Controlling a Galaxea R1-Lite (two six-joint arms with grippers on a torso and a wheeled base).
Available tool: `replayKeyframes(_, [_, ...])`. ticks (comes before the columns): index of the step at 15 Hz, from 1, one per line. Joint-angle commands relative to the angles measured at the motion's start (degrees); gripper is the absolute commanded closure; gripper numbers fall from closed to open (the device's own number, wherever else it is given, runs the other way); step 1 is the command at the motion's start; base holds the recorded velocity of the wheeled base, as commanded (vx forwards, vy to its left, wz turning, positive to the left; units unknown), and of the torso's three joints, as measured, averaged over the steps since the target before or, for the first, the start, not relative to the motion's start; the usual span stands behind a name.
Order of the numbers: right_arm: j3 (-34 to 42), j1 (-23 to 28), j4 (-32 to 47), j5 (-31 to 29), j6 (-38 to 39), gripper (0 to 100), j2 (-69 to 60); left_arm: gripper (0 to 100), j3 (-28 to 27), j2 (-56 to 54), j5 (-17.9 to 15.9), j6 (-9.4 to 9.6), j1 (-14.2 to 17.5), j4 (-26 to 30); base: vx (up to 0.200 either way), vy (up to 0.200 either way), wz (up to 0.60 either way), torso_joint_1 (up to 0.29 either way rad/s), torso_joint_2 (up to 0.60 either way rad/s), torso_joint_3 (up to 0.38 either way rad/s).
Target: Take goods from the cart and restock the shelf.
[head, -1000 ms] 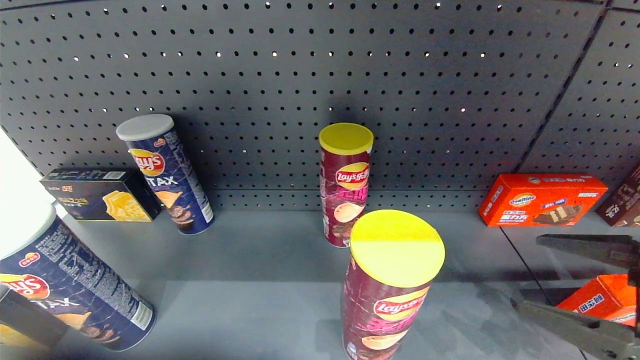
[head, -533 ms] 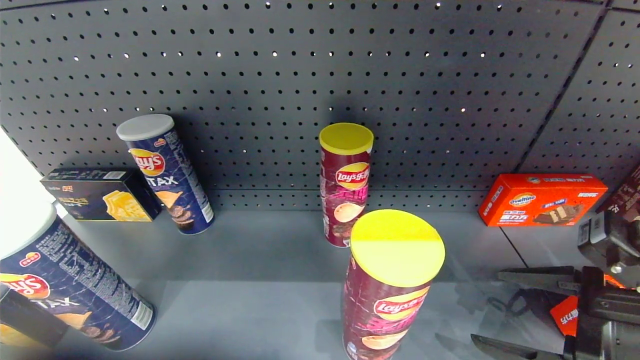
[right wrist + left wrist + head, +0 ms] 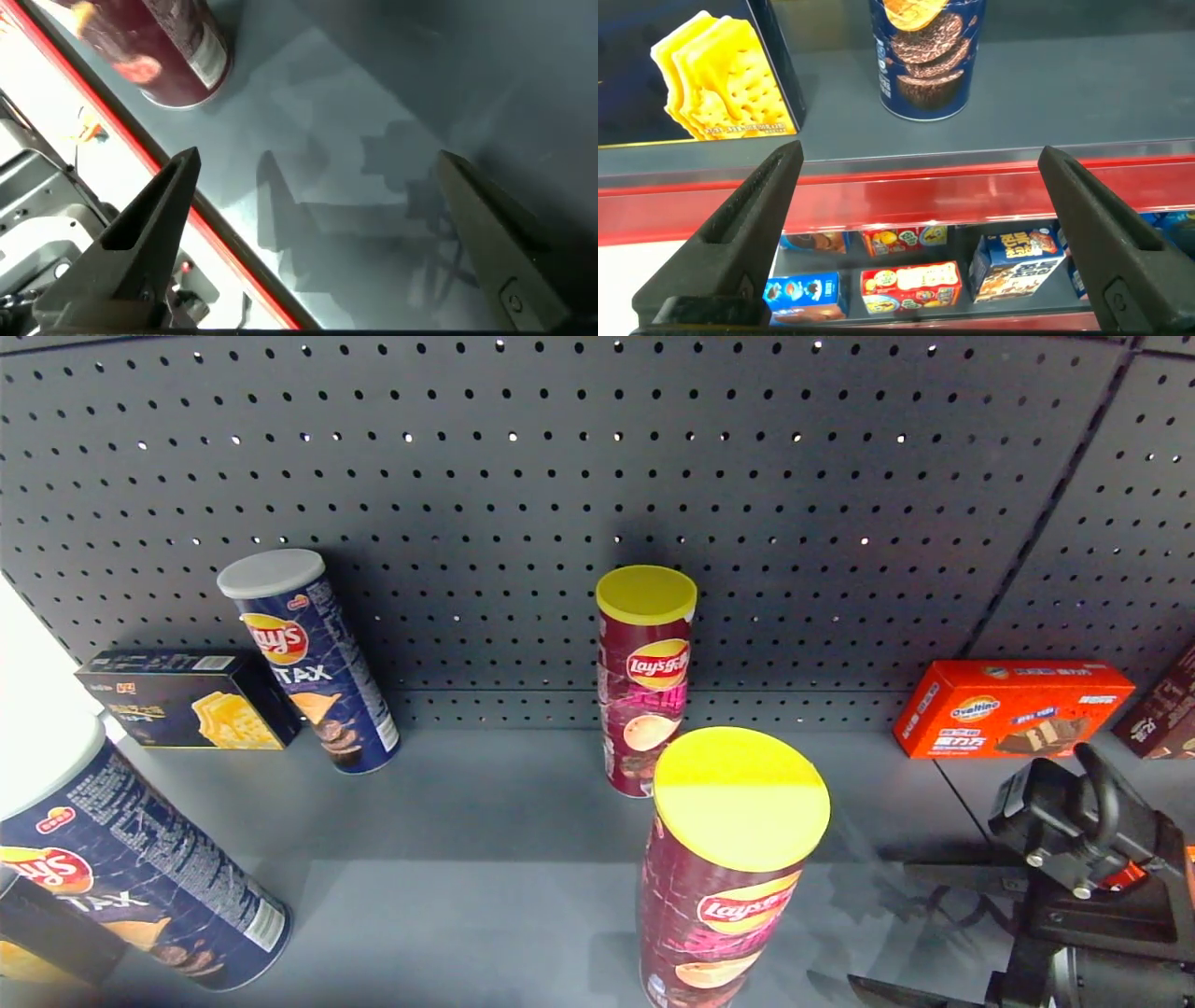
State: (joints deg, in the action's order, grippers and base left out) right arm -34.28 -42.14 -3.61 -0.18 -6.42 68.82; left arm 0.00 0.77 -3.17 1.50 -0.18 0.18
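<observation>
On the grey shelf [image 3: 485, 821] two maroon chip cans with yellow lids stand upright, one at the back [image 3: 646, 681] and one near the front [image 3: 728, 868]. My right gripper [image 3: 920, 933] is open and empty just right of the front can, low over the shelf floor. In the right wrist view the gripper [image 3: 318, 163] frames bare shelf, with the maroon can [image 3: 177, 47] off to one side. My left gripper [image 3: 922, 159] is open and empty in front of the shelf's red edge [image 3: 906, 191], facing a blue chip can [image 3: 924, 56] and a dark cracker box [image 3: 691, 70].
A blue can [image 3: 308, 663] and a dark box [image 3: 187, 700] stand at the back left, and another blue can [image 3: 131, 868] at the front left. An orange box [image 3: 1013, 707] lies at the back right against the pegboard [image 3: 597, 476]. Lower-shelf goods [image 3: 910, 285] show under the red edge.
My right gripper has swung left over the shelf floor toward the front maroon can. Its wrist has come into the head view and now covers the orange box at the lower right.
</observation>
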Motion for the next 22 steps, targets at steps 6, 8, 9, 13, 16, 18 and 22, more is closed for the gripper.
replayKeyframes(6, [-5.27, -0.22, -0.87, -0.17, 0.01, 0, 6.95, 0, 0.00, 0.11, 0.01, -0.01, 0.01, -0.01, 0.000, 0.000, 0.00, 0.000, 0.00, 0.000])
replayKeyframes(8, [-6.41, -0.48, -0.96, -0.26, 0.01, 0, 7.91, 0, 0.00, 0.11, 0.01, -0.01, 0.01, -0.01, 0.000, 0.000, 0.00, 0.000, 0.00, 0.000])
replayKeyframes(9, [-6.59, -0.48, -0.96, -0.26, 0.01, 0, 8.26, 0, 0.00, 0.11, 0.01, -0.01, 0.01, -0.01, 0.000, 0.000, 0.00, 0.000, 0.00, 0.000])
replayKeyframes(13, [-8.52, -1.54, -1.05, -0.17, 0.01, 0, 11.25, 0, 0.00, 0.11, 0.01, -0.01, 0.01, -0.01, 0.000, 0.000, 0.00, 0.000, 0.00, 0.000])
replayKeyframes(16, [-8.70, -2.77, -2.46, -0.17, -0.08, 0, 13.27, 0, 0.00, 0.11, 0.01, -0.01, 0.01, -0.01, 0.000, 0.000, 0.00, 0.000, 0.00, 0.000])
replayKeyframes(18, [-8.79, -3.03, -2.54, -0.17, -0.08, 0, 13.63, 0, 0.00, 0.11, 0.01, -0.01, 0.01, -0.01, 0.000, 0.000, 0.00, 0.000, 0.00, 0.000])
replayKeyframes(22, [-9.23, -4.09, -3.33, -0.17, 0.01, 0, 14.77, 0, 0.00, 0.11, 0.01, -0.01, 0.01, -0.01, 0.000, 0.000, 0.00, 0.000, 0.00, 0.000])
